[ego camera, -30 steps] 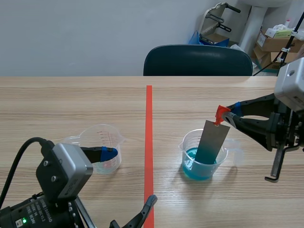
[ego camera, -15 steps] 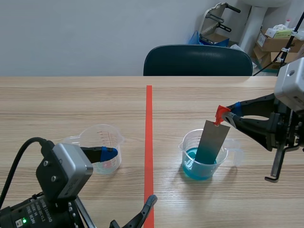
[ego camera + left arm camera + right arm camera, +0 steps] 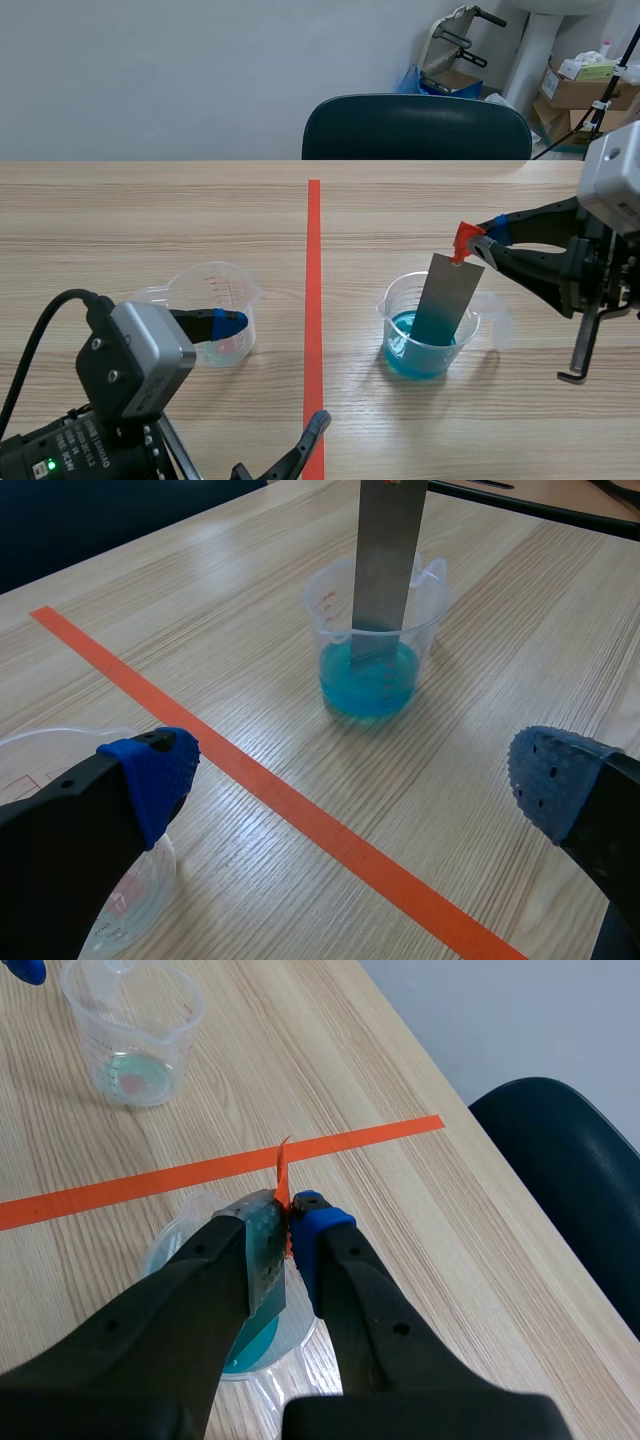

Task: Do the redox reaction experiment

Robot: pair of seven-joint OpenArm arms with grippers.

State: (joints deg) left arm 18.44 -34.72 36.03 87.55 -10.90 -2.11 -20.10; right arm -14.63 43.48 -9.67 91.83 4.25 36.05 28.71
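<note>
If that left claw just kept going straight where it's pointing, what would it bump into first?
Probably the cup of blue liquid holding the metal strip; the left claw seems angled down, so perhaps the table first.

The black left arm [image 3: 130, 375] is held low, with the left gripper [image 3: 355, 780] spread wide open. The black right arm [image 3: 560, 262] is stretched inward, with the right gripper [image 3: 290, 1222] clamped on the top of a flat grey metal strip [image 3: 447, 300].

A pale wood-grain table [image 3: 150, 210] carries two clear plastic measuring cups, one on each side of an orange-red tape line [image 3: 314, 300]: the blue-liquid cup [image 3: 400, 352] on the right, the near-empty cup [image 3: 215, 285] on the left.
</note>
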